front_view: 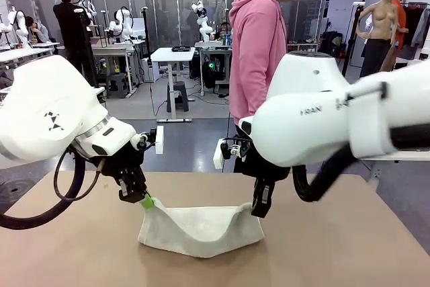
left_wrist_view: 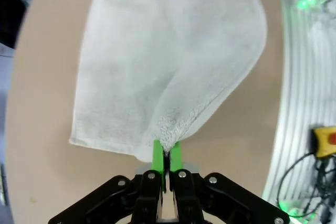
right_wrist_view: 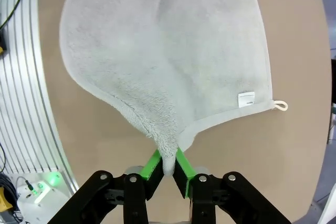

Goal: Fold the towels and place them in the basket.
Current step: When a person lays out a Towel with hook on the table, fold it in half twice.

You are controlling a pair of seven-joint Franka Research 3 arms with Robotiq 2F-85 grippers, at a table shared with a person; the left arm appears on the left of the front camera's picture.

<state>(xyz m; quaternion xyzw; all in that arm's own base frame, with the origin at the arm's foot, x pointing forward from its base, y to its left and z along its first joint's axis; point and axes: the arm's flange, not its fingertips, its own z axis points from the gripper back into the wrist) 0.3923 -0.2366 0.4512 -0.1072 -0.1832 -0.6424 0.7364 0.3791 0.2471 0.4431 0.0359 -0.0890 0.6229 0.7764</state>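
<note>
An off-white terry towel (front_view: 200, 230) hangs between my two grippers above the brown table, sagging in the middle with its lower part resting on the tabletop. My left gripper (front_view: 145, 200) is shut on the towel's left corner; the left wrist view shows the towel (left_wrist_view: 163, 61) pinched between the green pads of that gripper (left_wrist_view: 166, 156). At the other corner my right gripper (front_view: 258, 210) is shut on the cloth, and its wrist view has the towel (right_wrist_view: 168, 56) bunched in the gripper (right_wrist_view: 168, 163). The basket is out of view.
The brown table (front_view: 67, 253) has bare room all around the towel. A person in a pink hoodie (front_view: 256, 38) stands at the far side, behind my right arm. Aluminium rails (left_wrist_view: 307, 77) run along the table's edge.
</note>
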